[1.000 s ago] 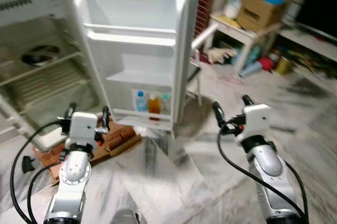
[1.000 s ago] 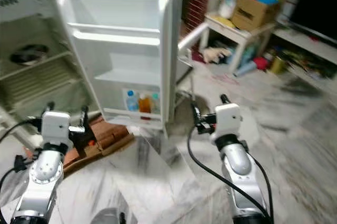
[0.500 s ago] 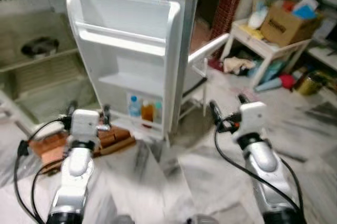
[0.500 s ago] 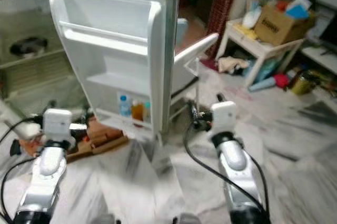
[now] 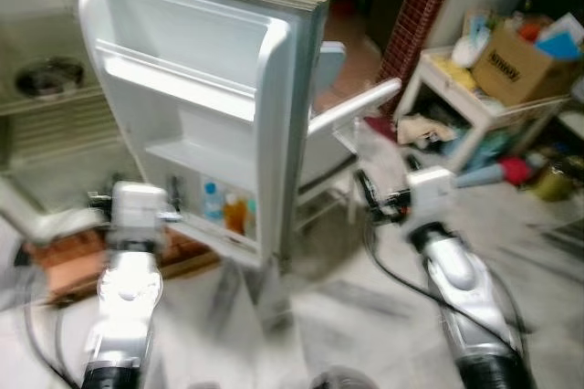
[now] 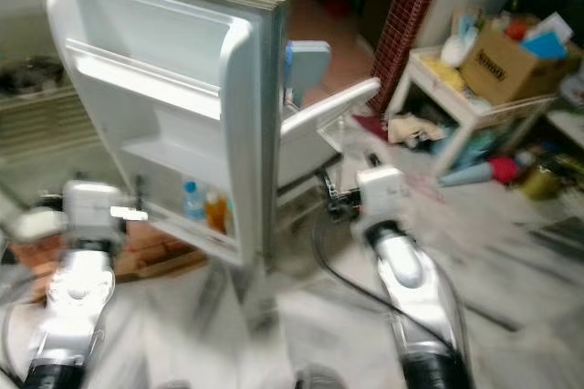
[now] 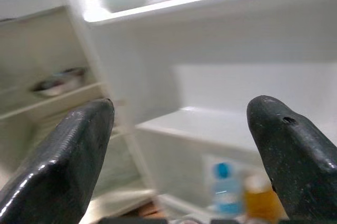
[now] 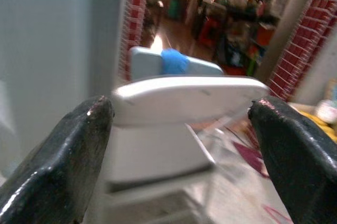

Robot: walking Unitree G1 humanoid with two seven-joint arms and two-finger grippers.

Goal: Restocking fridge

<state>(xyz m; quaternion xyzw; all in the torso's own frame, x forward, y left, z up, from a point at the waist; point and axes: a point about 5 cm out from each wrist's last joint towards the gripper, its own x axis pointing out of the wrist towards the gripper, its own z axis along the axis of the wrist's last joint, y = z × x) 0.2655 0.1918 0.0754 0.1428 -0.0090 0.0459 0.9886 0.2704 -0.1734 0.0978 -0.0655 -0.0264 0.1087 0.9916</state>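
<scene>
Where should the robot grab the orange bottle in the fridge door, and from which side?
Grip the orange bottle around its upper body or neck, coming in from the open front of the fridge door. It stands upright behind the low door-shelf rail, with a blue-capped bottle close beside it, so the lower part is blocked.

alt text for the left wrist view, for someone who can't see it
Two open black fingers frame the inside of an open white fridge door, with a blue-capped bottle and an orange bottle in its bottom shelf. Behind on one side, a dark bowl sits on a fridge shelf.
</scene>
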